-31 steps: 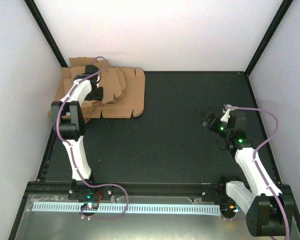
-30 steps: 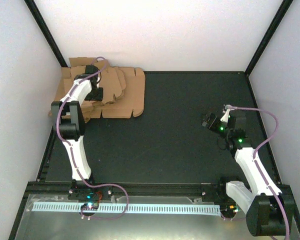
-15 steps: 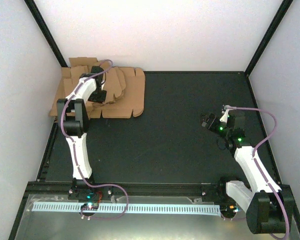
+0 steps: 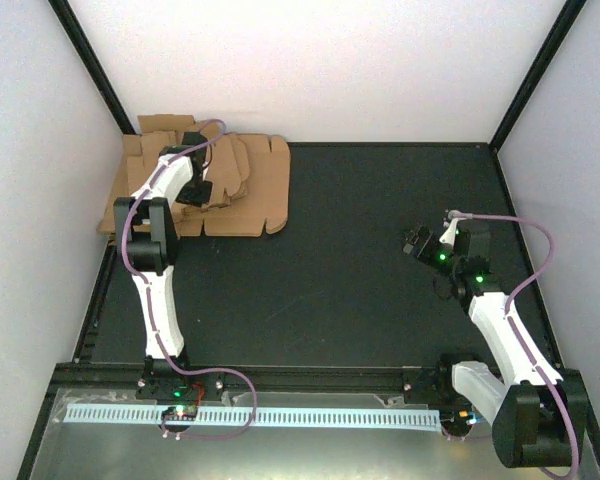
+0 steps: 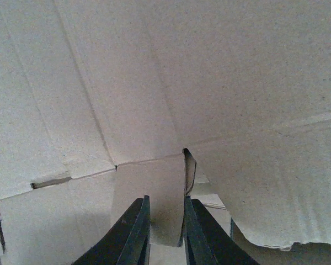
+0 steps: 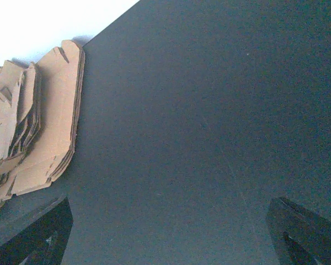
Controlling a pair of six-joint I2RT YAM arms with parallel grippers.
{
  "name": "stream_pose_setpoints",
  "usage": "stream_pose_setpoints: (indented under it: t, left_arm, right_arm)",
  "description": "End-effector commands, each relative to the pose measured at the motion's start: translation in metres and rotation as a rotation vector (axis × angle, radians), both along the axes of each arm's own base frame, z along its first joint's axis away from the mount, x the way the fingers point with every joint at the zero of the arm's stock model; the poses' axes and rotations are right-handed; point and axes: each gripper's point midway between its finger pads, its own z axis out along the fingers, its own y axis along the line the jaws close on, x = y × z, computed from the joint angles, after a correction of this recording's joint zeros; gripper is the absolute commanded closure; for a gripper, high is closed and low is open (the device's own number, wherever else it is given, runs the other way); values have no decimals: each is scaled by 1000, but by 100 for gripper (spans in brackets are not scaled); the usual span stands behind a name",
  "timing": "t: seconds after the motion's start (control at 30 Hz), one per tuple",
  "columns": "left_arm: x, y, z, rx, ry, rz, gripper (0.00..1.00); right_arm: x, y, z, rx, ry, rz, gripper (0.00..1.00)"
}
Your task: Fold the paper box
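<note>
At the table's far left corner, the paper box [image 4: 238, 168] is the skewed top sheet of a cardboard pile. My left gripper [image 4: 196, 190] is down on it. The left wrist view is filled with brown cardboard. A small tab [image 5: 154, 179] of the sheet lies in the narrow gap of the left gripper [image 5: 165, 201], its raised right edge against one finger [image 5: 201, 226]. Whether the jaws press on it does not show. My right gripper [image 4: 415, 243] hovers over bare mat at mid right. It stands open and empty [image 6: 182, 237].
The thick pile of brown cardboard sheets [image 4: 252, 212] lies against the left wall and also shows far left in the right wrist view [image 6: 49, 127]. Black mat [image 4: 360, 260] covers the table, framed by black rails and white walls.
The left gripper's jaws have drawn closer together on the pile, and the left wrist has turned slightly. The right arm has barely moved.
</note>
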Motion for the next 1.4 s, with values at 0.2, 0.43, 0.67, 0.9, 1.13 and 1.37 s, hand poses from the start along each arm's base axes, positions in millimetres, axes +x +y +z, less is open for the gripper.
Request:
stream_pose_setpoints:
  t: [0.2, 0.43, 0.67, 0.9, 1.13, 1.37]
  left_arm:
    - [4, 3, 39, 51, -65, 11, 77]
    - [5, 4, 45, 64, -76, 24, 67]
    - [5, 6, 53, 74, -96, 34, 71]
    - [8, 7, 46, 78, -86, 36, 85]
    - [8, 6, 41, 77, -74, 35, 69]
    - [10, 8, 34, 85, -51, 37, 70]
  right_arm:
    - [4, 3, 11, 14, -24, 8, 1]
    - [3, 3, 10, 14, -22, 11, 1]
    - [3, 4, 9, 15, -21, 12, 0]
    - [4, 4, 10, 16, -22, 13, 0]
    - [4, 4, 10, 17, -21, 15, 1]
    - [3, 4, 10, 16, -21, 16, 1]
